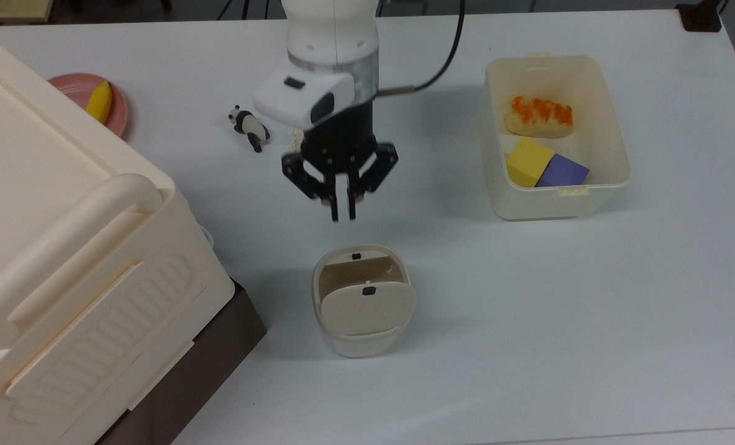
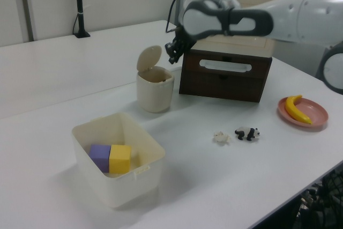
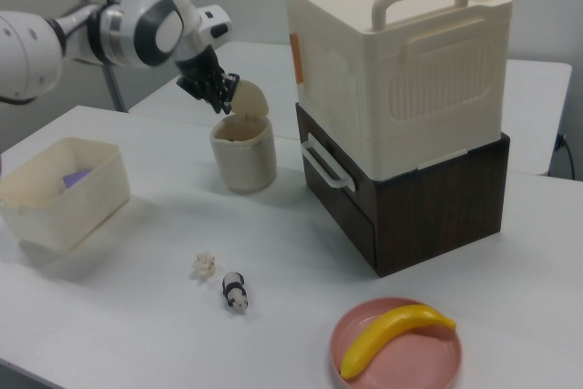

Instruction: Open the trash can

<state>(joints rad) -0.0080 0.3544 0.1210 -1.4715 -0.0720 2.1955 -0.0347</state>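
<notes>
Lab: robot arm [image 2: 278, 17]; white table [image 1: 528, 309]

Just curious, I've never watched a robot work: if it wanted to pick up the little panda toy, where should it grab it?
Probably across the panda's narrow body, coming straight down from above. It lies low on the bare table, so its flanks are free for the jaws.

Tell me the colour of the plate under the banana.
Pink; the plate shows best in the right view.
</notes>
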